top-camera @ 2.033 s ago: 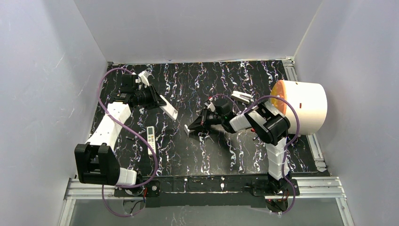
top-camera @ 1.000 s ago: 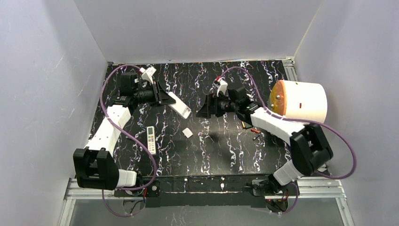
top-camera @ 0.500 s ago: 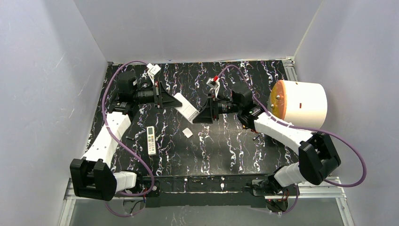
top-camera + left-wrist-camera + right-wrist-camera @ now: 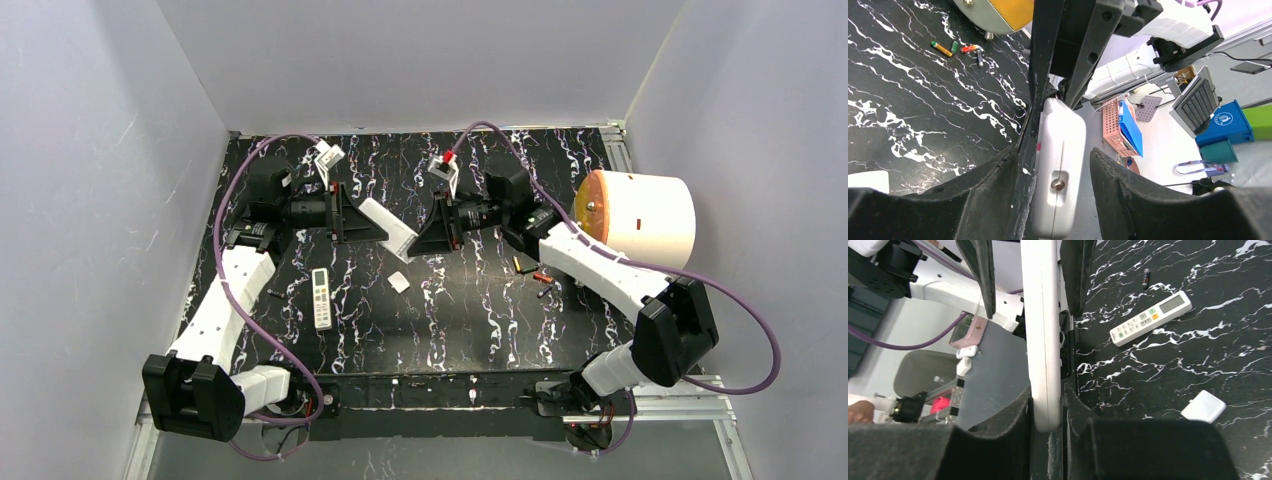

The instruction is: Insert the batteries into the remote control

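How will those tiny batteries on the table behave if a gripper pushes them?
The batteries are slim cylinders lying on their sides, so they will probably roll. The marbled table looks smooth, so they may skid too. Probably light, being tiny.

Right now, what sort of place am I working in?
Most likely a robotics lab test cell: a black marbled tabletop boxed in by plain white walls, with an aluminium rail along its near edge. Past the table, the left wrist view shows a keyboard and a blue bin.

Left fingers (image 4: 1153, 200) stand apart, right fingers (image 4: 993, 440) clamped
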{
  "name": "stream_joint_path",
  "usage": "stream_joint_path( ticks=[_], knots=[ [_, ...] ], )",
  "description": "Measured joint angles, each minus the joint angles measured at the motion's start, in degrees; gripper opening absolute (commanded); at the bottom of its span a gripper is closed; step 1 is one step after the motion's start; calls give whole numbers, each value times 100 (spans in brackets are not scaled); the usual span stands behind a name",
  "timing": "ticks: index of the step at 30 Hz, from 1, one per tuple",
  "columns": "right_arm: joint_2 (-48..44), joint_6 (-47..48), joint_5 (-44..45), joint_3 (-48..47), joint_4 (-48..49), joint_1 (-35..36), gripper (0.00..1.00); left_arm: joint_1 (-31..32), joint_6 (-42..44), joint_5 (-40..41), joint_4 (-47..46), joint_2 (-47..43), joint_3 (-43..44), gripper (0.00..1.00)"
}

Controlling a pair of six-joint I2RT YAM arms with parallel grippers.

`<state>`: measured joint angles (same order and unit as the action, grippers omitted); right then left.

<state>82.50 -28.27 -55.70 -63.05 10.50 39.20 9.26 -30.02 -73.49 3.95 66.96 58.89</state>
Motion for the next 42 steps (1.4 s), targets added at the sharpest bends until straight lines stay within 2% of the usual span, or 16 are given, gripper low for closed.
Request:
stream_joint_path(
  ticks=[8, 14, 19, 21, 23, 24, 26, 28, 31, 34, 37, 42],
  knots=[
    [354, 1631, -28, -879, -2024, 42, 10, 72, 645, 114, 1019, 0, 92, 51],
    [468, 2328, -35, -1069, -2876, 109, 10, 122, 1261, 315, 1703, 0, 232, 36],
    [490, 2566, -70, -1145, -3215, 166, 10, 313, 1659, 461, 2087, 26, 262, 31],
    [514, 2625, -94, -1176, -3329, 192, 10, 422, 1827, 527, 2253, 79, 321, 24],
    [538, 2677, -125, -1200, -3423, 221, 11, 511, 1987, 579, 2404, 131, 372, 12],
    [553, 2686, -125, -1211, -3475, 227, 20, 529, 2059, 560, 2470, 144, 385, 2],
    [588, 2677, -144, -1217, -3539, 234, 47, 564, 2210, 540, 2511, 144, 411, 0],
    [592, 2686, -118, -1217, -3578, 234, 68, 595, 2288, 608, 2566, 144, 446, 0],
    [588, 2660, 136, -1213, -3558, 245, 82, 599, 2299, 721, 2625, 140, 485, 0],
    [435, 2514, 706, -1073, -3362, 240, 84, 610, 2262, 1257, 2603, 94, 492, 0],
    [57, 2135, 1574, -741, -3132, 162, 84, 614, 2096, 2177, 2520, 44, 492, 0],
    [-800, 1130, 3952, -35, -2903, -225, 70, 614, 1582, 3871, 2184, -33, 374, 0]
  ],
)
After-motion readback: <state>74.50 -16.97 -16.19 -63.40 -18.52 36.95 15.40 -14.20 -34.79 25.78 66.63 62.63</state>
